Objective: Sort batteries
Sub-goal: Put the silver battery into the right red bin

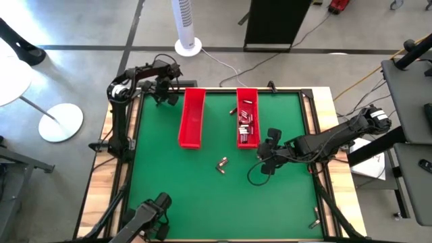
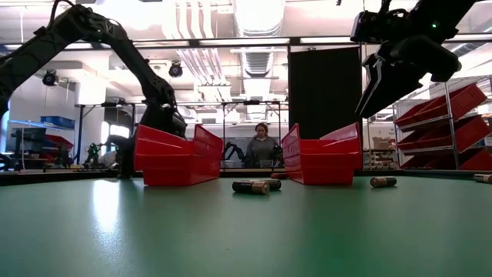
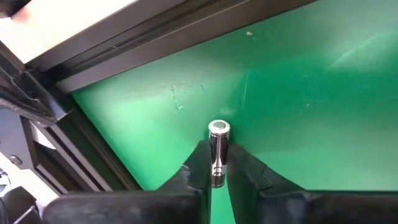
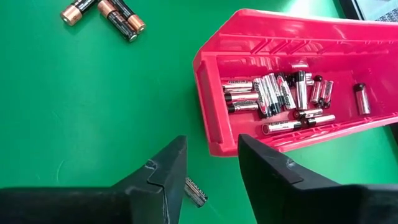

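Green desk (image 1: 175, 189) carries two red trays: left tray (image 1: 192, 117), right tray (image 1: 247, 118) with a pile of batteries (image 4: 280, 94) inside. Right claw (image 4: 211, 165) hangs just past that tray's near end, fingers parted, empty; one battery (image 4: 194, 190) lies on the desk below it. Loose batteries (image 1: 222, 163) sit mid-desk. Left claw (image 3: 214, 171) at the far left corner, clamped on a silvery battery (image 3: 217, 146).
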Robot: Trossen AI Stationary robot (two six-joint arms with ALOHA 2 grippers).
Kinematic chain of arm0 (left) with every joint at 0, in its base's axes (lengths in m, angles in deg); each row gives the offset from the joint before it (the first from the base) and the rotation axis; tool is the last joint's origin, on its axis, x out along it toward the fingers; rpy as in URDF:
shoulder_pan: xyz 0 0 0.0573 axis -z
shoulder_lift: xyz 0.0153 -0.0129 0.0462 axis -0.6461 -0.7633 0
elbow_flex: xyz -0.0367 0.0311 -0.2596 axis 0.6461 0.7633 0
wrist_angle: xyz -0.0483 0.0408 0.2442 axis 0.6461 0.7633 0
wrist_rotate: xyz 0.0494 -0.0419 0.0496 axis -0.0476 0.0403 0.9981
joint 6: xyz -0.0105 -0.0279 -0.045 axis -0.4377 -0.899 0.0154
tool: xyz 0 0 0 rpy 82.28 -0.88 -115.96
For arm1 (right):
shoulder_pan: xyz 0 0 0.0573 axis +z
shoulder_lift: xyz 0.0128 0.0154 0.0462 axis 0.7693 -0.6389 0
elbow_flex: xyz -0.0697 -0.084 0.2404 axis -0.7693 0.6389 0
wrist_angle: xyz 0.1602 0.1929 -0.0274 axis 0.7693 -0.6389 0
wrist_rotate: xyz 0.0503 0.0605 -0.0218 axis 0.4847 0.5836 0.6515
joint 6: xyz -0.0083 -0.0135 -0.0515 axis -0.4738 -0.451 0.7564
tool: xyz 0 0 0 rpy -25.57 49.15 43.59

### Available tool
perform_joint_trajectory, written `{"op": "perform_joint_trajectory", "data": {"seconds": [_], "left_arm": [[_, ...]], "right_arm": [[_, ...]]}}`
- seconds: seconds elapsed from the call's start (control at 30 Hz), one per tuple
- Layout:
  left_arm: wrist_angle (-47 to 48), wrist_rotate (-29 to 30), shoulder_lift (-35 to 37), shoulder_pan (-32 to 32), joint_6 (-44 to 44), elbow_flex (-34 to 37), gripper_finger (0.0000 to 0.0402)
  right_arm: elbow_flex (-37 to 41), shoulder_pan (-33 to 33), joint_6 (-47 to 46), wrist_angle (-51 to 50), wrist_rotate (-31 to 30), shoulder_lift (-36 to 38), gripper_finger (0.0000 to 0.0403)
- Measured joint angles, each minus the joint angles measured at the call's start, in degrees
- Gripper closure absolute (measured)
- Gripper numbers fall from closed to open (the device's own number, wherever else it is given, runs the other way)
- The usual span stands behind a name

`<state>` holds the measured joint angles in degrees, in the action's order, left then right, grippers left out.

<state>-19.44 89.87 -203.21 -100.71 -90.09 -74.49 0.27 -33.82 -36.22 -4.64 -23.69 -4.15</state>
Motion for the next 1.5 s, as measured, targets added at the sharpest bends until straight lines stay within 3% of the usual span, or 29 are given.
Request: {"op": "perform_joint_trajectory", "data": {"seconds": [0.27,0.6,0.8,1.0,1.2,1.33,1.5], "left_arm": [[0.7,1.4,0.8,0.2,-1.5,0.1,0.0387],[-3.5,-2.2,10.5,2.0,-1.6,3.5,0.0401],[-12.0,-5.9,19.6,4.2,-1.8,12.6,0.0400],[-20.9,-6.1,29.0,7.0,-3.1,22.8,0.0400],[-40.7,-6.0,39.8,13.2,-4.4,35.9,0.0401],[-54.6,-6.0,45.3,17.8,-6.2,45.3,0.0401],[-61.6,-5.8,49.3,23.5,-10.4,53.6,0.0401]], "right_arm": [[0.0,0.0,-0.2,-0.1,0.0,0.0,0.0264],[0.0,0.0,0.6,-0.1,0.0,0.0,0.0282],[0.0,0.0,0.7,-0.3,0.0,0.0,0.0287],[0.0,0.0,0.0,-0.3,0.1,0.0,0.0277],[0.0,0.0,0.0,0.7,-0.3,0.0,0.0264],[0.0,0.0,0.8,5.6,-0.4,0.0,0.0257],[0.0,0.0,2.7,15.2,-0.4,0.0,0.0255]]}}
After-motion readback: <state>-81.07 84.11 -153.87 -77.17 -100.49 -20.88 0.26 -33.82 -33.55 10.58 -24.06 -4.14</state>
